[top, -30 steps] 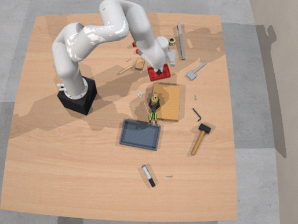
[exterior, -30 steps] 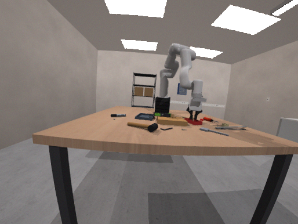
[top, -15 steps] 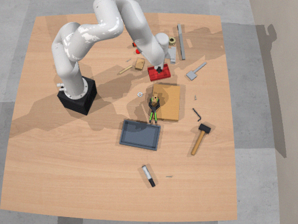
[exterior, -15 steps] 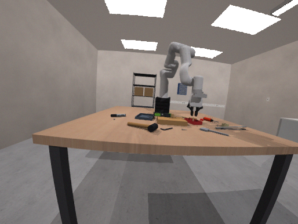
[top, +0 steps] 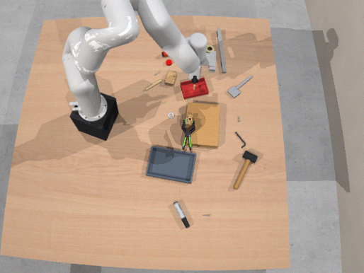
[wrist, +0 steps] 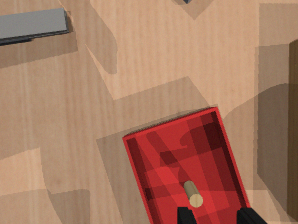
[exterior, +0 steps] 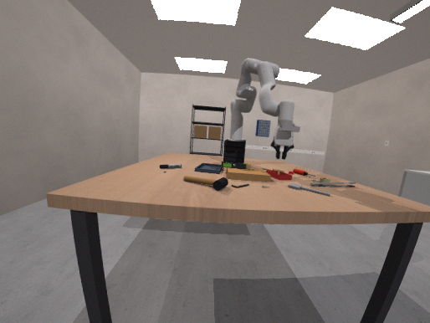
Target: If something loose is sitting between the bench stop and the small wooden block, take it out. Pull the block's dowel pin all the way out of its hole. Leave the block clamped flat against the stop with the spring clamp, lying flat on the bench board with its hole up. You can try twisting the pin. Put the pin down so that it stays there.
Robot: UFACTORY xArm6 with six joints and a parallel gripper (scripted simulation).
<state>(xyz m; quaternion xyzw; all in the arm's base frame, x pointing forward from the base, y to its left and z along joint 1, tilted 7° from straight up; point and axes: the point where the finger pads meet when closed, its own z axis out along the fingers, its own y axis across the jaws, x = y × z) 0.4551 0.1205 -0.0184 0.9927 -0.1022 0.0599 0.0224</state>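
The dowel pin (wrist: pixel 192 194) (top: pixel 194 87) lies tilted inside the red tray (top: pixel 202 93) (wrist: pixel 150 165) (exterior: pixel 279 174), clear of my fingers. My gripper (wrist: pixel 215 219) (top: pixel 194 81) (exterior: pixel 282 156) hangs well above the tray with its fingers partly apart and nothing between them. The small wooden block (top: pixel 190 122) sits at the left edge of the bench board (top: pixel 209 127) (exterior: pixel 248 176). The green-handled spring clamp (top: pixel 187 138) grips it. I cannot tell the block's hole or the stop from here.
A blue-grey tray (top: pixel 171 164) lies in front of the board. A hammer (top: pixel 245 169), a hex key (top: pixel 241 139), a marker (top: pixel 181 214), a washer (top: pixel 171 114), a grey metal bar (top: pixel 221 51) (wrist: pixel 32 25), a second wooden block (top: pixel 171 78) and a loose dowel (top: pixel 153 85) are scattered on the table.
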